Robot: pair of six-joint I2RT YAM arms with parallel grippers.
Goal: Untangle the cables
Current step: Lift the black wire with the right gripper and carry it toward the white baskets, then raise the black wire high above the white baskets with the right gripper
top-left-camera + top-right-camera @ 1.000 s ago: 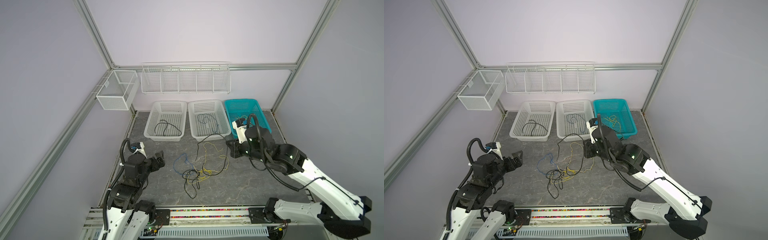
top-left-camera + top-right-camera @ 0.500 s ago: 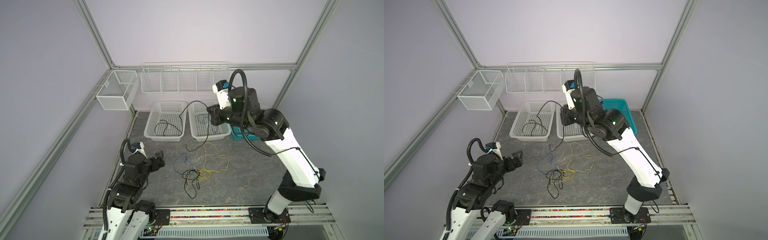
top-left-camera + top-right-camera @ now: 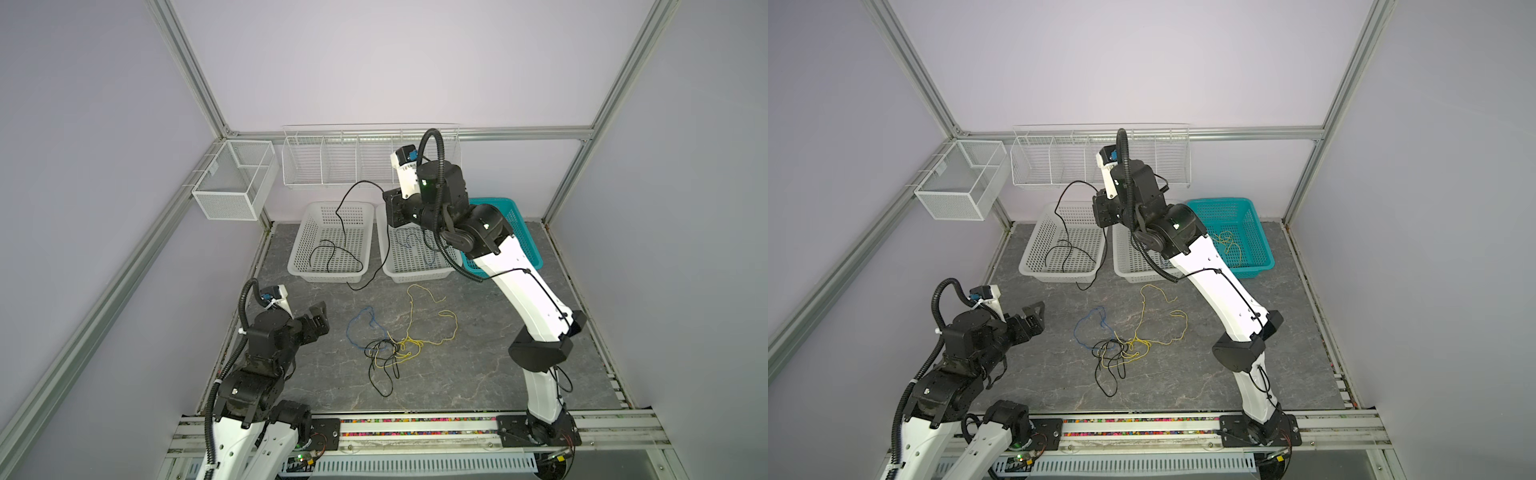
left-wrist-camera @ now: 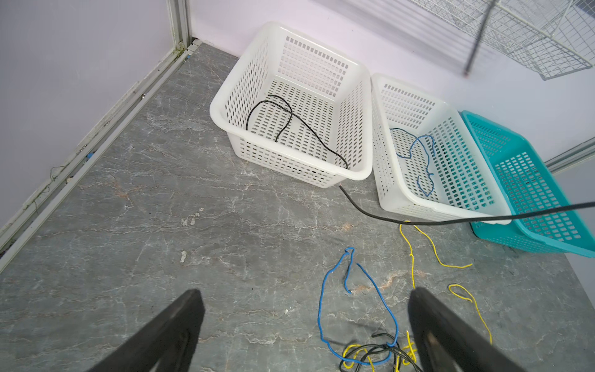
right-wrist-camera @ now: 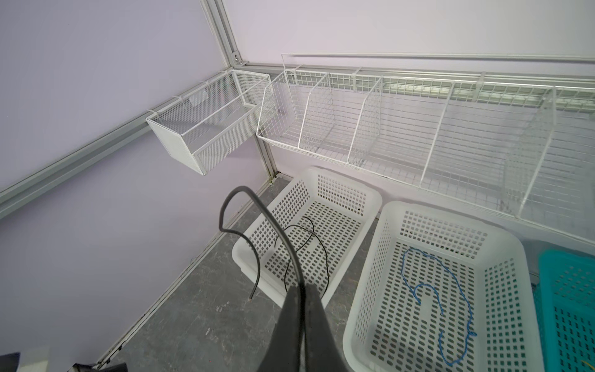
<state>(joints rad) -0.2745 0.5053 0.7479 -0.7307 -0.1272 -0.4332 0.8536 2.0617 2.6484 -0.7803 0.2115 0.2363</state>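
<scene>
Black, blue and yellow cables lie in a loose tangle (image 3: 390, 349) (image 3: 1119, 345) on the grey table; the left wrist view has it at its bottom edge (image 4: 370, 351). My right gripper (image 3: 388, 194) (image 3: 1098, 194) (image 5: 301, 288) is raised over the white baskets, shut on a long black cable (image 3: 338, 205) (image 3: 1059, 203) (image 5: 230, 199). One end of that cable arcs up over the left basket, and the other hangs down to the table (image 4: 418, 222). My left gripper (image 3: 318, 316) (image 3: 1036, 311) (image 4: 304, 294) hovers open left of the tangle, holding nothing.
At the back stand a white basket (image 3: 328, 276) holding a black cable (image 4: 283, 119), a second white basket (image 3: 419, 275) with a blue cable (image 5: 428, 290), and a teal basket (image 3: 1258, 232) with a yellow one (image 3: 1227, 243). Wire racks (image 3: 370, 158) and a mesh bin (image 3: 232, 183) hang on the walls.
My right arm has risen from the table's middle to high over the baskets and swung left, drawing the black cable up with it. The left arm has stayed still.
</scene>
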